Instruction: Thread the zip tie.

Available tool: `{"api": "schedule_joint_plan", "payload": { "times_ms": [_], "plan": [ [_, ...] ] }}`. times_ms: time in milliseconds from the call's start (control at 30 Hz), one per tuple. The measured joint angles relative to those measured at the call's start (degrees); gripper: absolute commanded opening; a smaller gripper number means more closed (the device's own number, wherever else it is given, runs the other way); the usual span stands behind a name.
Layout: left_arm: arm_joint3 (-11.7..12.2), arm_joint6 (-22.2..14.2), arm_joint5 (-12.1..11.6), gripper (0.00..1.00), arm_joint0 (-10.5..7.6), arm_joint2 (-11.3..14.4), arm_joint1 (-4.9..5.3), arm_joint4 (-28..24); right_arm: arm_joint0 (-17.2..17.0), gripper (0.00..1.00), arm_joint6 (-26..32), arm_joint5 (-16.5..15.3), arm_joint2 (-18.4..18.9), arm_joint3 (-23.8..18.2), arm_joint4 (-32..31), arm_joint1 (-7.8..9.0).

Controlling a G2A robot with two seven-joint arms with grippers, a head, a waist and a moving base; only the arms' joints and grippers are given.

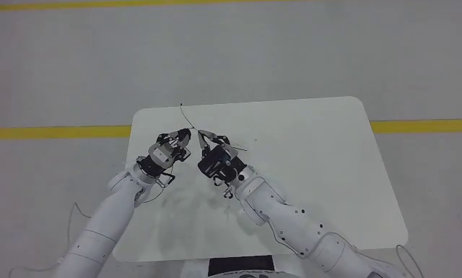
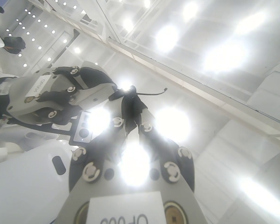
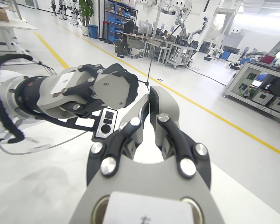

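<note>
A thin black zip tie [image 1: 188, 118] is held above the white table [image 1: 310, 170], where both grippers meet near its far left part. My left gripper [image 1: 186, 139] is shut on the tie; in the left wrist view its fingertips [image 2: 130, 94] pinch the tie and a short end [image 2: 154, 93] sticks out past them. My right gripper [image 3: 150, 99] is shut on the strap, and the long strand [image 3: 150, 71] rises straight from its pads. In the top view the right gripper [image 1: 205, 139] is tip to tip with the left one.
The table's far edge [image 1: 253, 103] lies just beyond the grippers, and the tie's long tail reaches over it. Bare tabletop spreads to the right. A loose black cable [image 3: 0, 108] loops beside the left arm.
</note>
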Motion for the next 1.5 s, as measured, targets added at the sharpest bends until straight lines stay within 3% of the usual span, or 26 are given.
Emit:
{"api": "schedule_joint_plan", "payload": {
  "times_ms": [1500],
  "plan": [
    [0.0, 0.0, 0.0, 0.0, 0.0, 0.0, 0.0, 0.0, -1.15, 0.0, 1.17, 1.33, 1.49, -1.97, 0.0, 2.62]
  ]
}}
